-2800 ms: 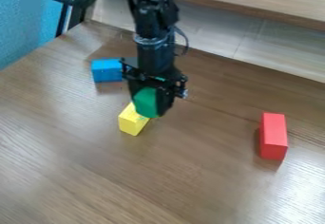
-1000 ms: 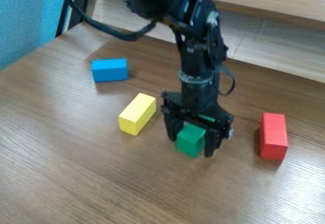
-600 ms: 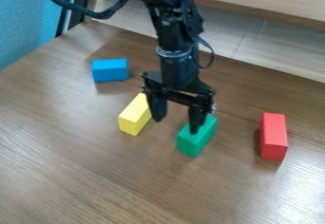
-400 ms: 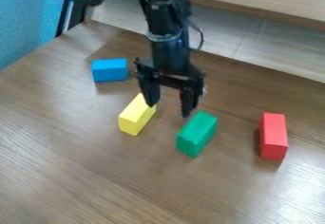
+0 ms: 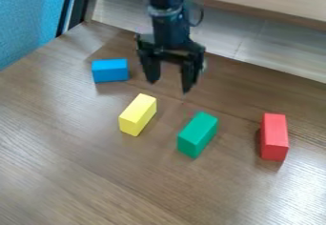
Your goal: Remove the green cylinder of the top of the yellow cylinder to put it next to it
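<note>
Four blocks (image 5: 198,134) sit loose on the table (image 5: 96,171), uncontained, below a wide-spread, unladen end effector (image 5: 168,86).

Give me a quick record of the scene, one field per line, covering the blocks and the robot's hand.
green block: on the table, beside the yellow block, not touching
blue block: nearest the blue wall
red block: right of the green block in view
hand: open, above the table, holding nothing

Arm (image 5: 167,21): black, jointed; 1 greyish band. Cable (image 5: 198,16): thin, dark, looped. Gripper (image 5: 168,86): black, 2 narrow fingers (image 5: 150,68).
</note>
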Robot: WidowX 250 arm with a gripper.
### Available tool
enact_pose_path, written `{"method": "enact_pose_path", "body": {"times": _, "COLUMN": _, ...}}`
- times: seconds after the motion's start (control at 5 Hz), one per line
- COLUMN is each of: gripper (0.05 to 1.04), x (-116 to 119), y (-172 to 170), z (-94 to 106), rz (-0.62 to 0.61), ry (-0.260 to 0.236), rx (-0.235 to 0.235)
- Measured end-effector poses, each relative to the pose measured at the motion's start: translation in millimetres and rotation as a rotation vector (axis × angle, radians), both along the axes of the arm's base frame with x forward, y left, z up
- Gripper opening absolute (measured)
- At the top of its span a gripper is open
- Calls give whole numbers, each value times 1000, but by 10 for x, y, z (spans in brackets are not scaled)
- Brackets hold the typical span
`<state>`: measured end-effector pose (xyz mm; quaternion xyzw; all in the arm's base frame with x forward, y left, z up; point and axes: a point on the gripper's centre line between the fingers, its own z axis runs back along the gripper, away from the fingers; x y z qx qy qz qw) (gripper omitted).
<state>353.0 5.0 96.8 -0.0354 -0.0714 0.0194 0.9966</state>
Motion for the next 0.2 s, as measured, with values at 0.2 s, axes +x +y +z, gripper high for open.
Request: {"method": "enact_pose_path", "body": {"times": 0.2, "gripper": 1001, "x": 102, "y": 38, "z": 4, "rz": -9, "ry": 3, "rx": 22}}
